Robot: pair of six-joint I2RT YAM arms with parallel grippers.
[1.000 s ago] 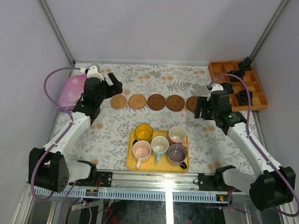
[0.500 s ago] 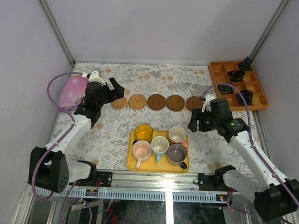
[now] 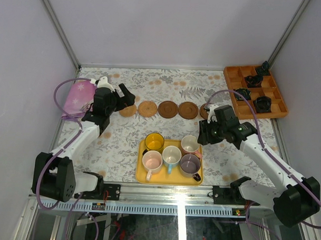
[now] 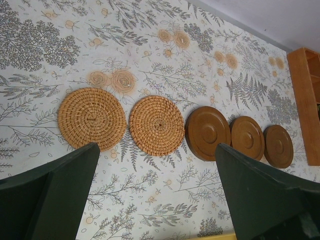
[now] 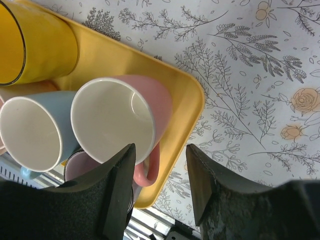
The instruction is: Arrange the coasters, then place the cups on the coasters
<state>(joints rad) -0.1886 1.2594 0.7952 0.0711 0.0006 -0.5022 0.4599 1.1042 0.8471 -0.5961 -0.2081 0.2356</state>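
Coasters (image 4: 156, 125), five of them, lie in a row across the middle of the table (image 3: 122, 145): two woven, three smooth brown. The left claw (image 4: 156, 150) hangs wide open over the row's left end. The cups (image 3: 171, 155) stand together on the yellow tray (image 5: 186, 100). The right claw (image 5: 160, 150) is partly open above the salmon cup (image 5: 160, 105), gripping nothing.

No text, label, brand or number is readable anywhere — none at all.
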